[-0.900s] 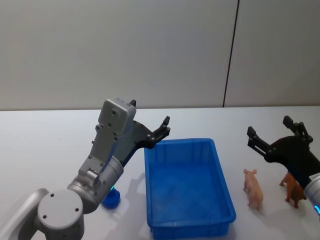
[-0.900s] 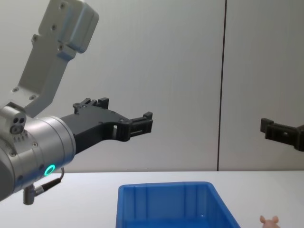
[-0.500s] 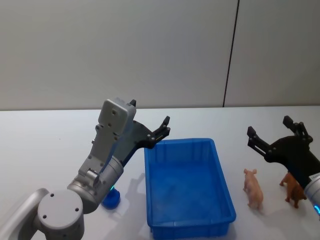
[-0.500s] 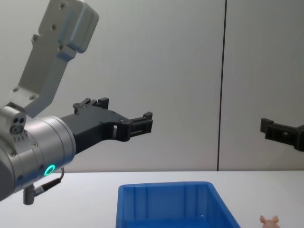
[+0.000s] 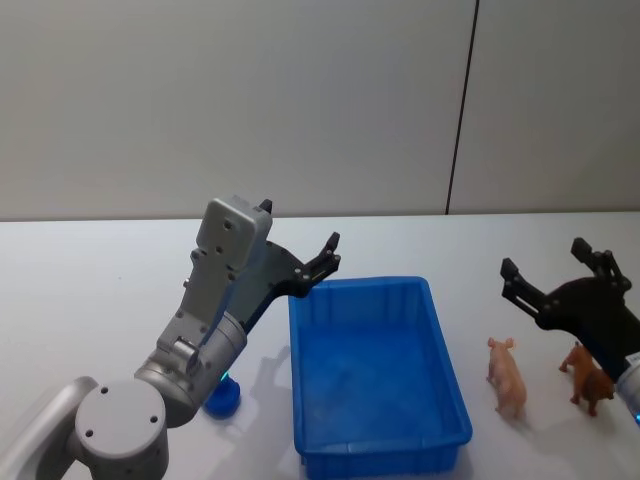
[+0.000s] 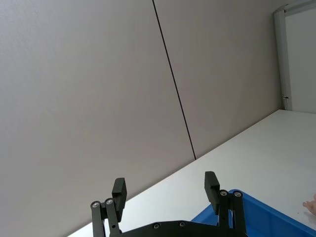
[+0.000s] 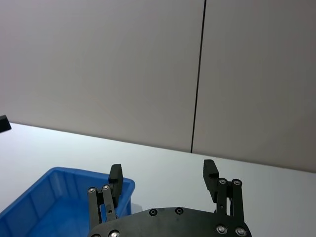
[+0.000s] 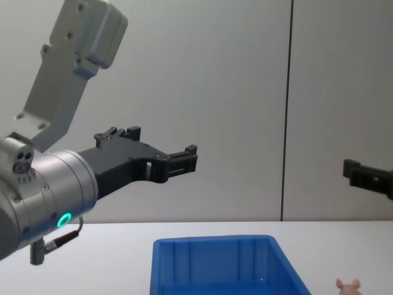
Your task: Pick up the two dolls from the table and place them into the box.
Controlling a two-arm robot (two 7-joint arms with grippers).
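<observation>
We find the pink pig figure (image 5: 507,375) standing upright on the white tabletop (image 5: 90,280), just beside the right wall of the blue bin (image 5: 380,462). A brown animal figure (image 5: 588,378) stands near it, farther to the right. The dark blue toy (image 5: 222,398) sits on the tabletop near the bin's front left corner, partly hidden behind the left arm (image 5: 215,300). Inside the bin we see just its bare blue floor. The left hand (image 6: 165,185) hangs in the air over the bin's far left corner, its jaws spread wide and holding nothing. The right hand (image 5: 543,256) is raised above the tabletop just beyond the two animal figures, likewise wide open and gripping nothing.
</observation>
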